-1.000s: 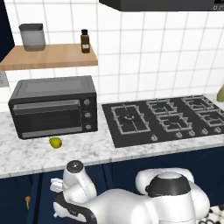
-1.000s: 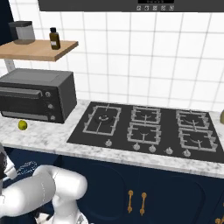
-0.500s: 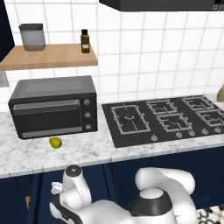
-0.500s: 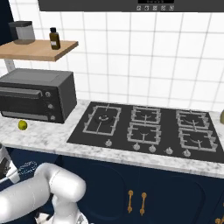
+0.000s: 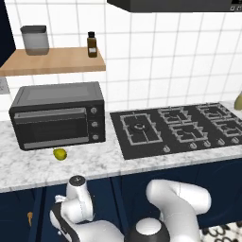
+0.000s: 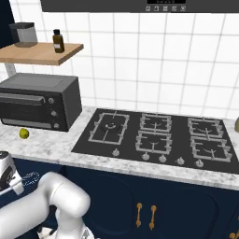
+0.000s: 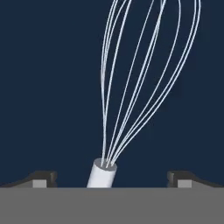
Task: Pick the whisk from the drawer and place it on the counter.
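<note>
The whisk (image 7: 131, 100) is seen in the hand view against the dark navy floor of the drawer (image 7: 48, 78), its white handle running down between the two finger tips of the hand (image 7: 109, 177) and its wire loops fanning upward. The fingertips (image 7: 41, 178) stand wide apart on either side of the handle, touching nothing, so the hand is spread and nothing is pinched yet. The whisk is judged to be light; the thin wires would flex and slip under pressure, so the stiff, straight handle is the better place to be taken hold of, close to where the wires enter it. Being round and smooth, the handle may roll if it is pinched off centre. Most of the handle is cut off at the bottom of the hand view, and the top of the wire head runs beyond the frame. In the right base view a faint wiry shape is seen low at the left edge, too small to be made out with certainty. The marble surface (image 5: 118, 158) lies above, carrying a toaster oven (image 5: 59, 113) and a small yellow-green fruit (image 5: 59, 153).
</note>
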Controlling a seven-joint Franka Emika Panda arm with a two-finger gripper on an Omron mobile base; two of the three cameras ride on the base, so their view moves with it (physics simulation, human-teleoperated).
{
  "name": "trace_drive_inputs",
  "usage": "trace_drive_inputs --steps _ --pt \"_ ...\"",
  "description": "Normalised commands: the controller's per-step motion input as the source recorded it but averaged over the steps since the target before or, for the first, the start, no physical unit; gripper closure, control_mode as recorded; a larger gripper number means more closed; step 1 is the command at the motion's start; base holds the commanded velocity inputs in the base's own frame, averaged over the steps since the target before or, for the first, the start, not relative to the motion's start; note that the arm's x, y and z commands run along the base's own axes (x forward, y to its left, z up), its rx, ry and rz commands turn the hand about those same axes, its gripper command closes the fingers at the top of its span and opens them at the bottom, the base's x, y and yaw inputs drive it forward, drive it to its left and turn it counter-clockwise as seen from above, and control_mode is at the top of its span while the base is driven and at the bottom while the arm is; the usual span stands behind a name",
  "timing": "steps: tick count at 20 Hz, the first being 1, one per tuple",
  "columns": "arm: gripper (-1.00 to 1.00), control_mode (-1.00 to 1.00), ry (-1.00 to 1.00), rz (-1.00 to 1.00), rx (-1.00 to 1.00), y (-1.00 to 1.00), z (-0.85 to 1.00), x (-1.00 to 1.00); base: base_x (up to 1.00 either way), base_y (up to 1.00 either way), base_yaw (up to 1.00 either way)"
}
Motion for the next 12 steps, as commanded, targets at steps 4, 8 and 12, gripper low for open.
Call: trace_drive_inputs --steps 4,8,12 --pt "-1.0 -1.0 0.07 0.0 -0.04 0.13 -0.49 0.0 0.0 0.0 0.0" --pt "-1.0 -1.0 0.05 0.0 -0.04 0.16 -0.46 0.01 0.0 0.0 0.0" --pt "1.0 -1.0 0.01 0.0 -0.02 0.1 -0.33 0.01 0.0 0.0 0.0"
